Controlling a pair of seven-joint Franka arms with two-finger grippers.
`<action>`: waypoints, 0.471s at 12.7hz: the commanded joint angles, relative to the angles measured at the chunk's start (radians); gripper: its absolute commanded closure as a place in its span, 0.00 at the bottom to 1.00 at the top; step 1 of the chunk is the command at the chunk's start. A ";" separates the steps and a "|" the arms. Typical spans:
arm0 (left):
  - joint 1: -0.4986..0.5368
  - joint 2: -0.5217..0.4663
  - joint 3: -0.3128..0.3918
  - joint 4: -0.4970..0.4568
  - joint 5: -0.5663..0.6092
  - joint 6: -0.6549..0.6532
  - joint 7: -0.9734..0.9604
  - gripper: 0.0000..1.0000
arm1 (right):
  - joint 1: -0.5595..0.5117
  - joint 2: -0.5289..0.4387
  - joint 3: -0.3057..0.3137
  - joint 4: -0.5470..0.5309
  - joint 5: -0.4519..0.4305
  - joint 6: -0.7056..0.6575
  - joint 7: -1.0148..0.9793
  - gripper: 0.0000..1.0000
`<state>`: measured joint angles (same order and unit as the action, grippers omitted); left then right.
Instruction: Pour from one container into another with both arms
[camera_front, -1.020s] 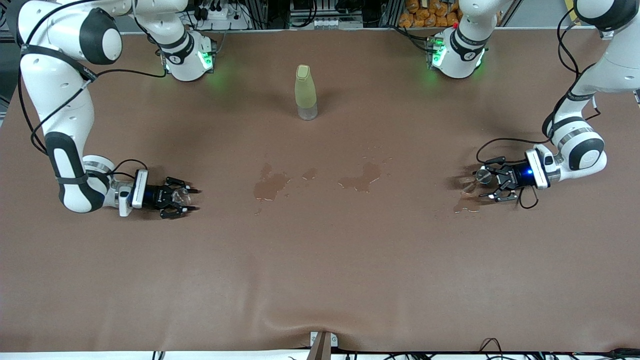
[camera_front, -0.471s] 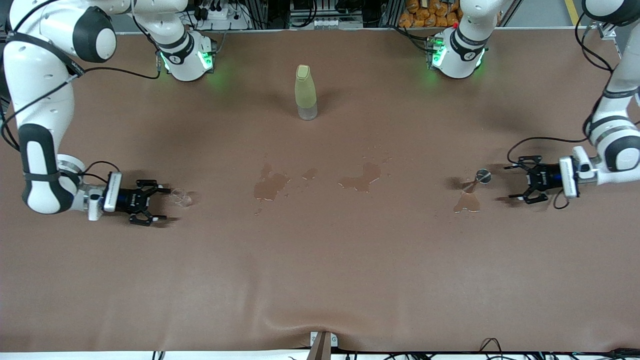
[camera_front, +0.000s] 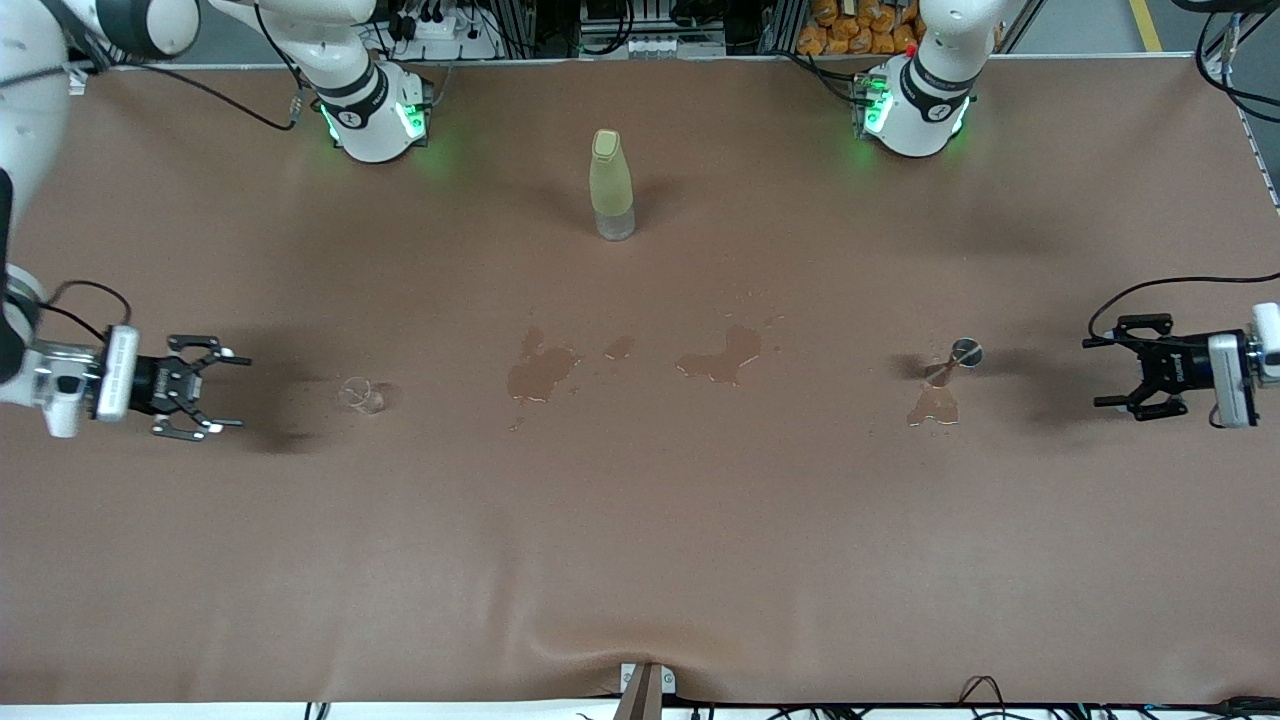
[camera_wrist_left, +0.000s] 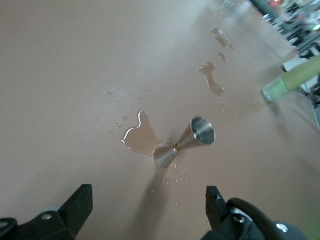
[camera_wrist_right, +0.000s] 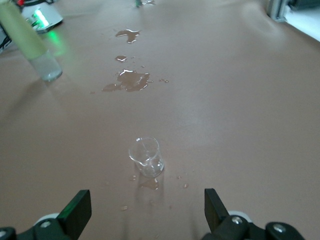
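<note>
Front view shows the brown-covered desk (camera_front: 640, 560) with bare cloth along the edge nearest the camera. At the right arm's end, close to a side edge of the desk, the right tool (camera_front: 220, 392) is raised with its fingers spread wide and nothing between them. The tiny clear glass cup (camera_front: 362, 395) stands upright on the desk, apart from that tool and toward the middle; the right wrist view shows the cup (camera_wrist_right: 145, 156) empty-looking, with a few droplets around its foot. At the left arm's end, the left tool (camera_front: 1105, 372) is also raised, wide open and holding nothing. The metal jigger (camera_front: 958, 358) stands well clear of it, toward the middle, at the edge of a small brown puddle (camera_front: 932, 406); in the left wrist view the jigger (camera_wrist_left: 186, 141) is upright on its lower cone, touching that puddle. Two larger spills (camera_front: 540, 368) mark the middle of the desk between cup and jigger. Farther from the camera, near the bases' edge, a yellow-green bottle (camera_front: 610, 185) with a clear base stands upright.
</note>
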<state>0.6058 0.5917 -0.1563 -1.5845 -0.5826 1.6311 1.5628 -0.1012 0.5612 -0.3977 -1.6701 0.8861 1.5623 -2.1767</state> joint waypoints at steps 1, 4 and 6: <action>-0.044 -0.073 -0.021 0.061 0.090 -0.046 -0.299 0.00 | 0.052 -0.131 -0.035 -0.033 -0.111 0.001 0.249 0.00; -0.070 -0.113 -0.092 0.142 0.182 -0.100 -0.583 0.00 | 0.101 -0.248 -0.052 -0.034 -0.214 -0.013 0.562 0.00; -0.090 -0.147 -0.133 0.164 0.213 -0.117 -0.735 0.00 | 0.142 -0.320 -0.052 -0.031 -0.289 -0.010 0.769 0.00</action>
<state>0.5307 0.4733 -0.2677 -1.4401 -0.4109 1.5393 0.9387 -0.0022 0.3230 -0.4386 -1.6701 0.6666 1.5472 -1.5668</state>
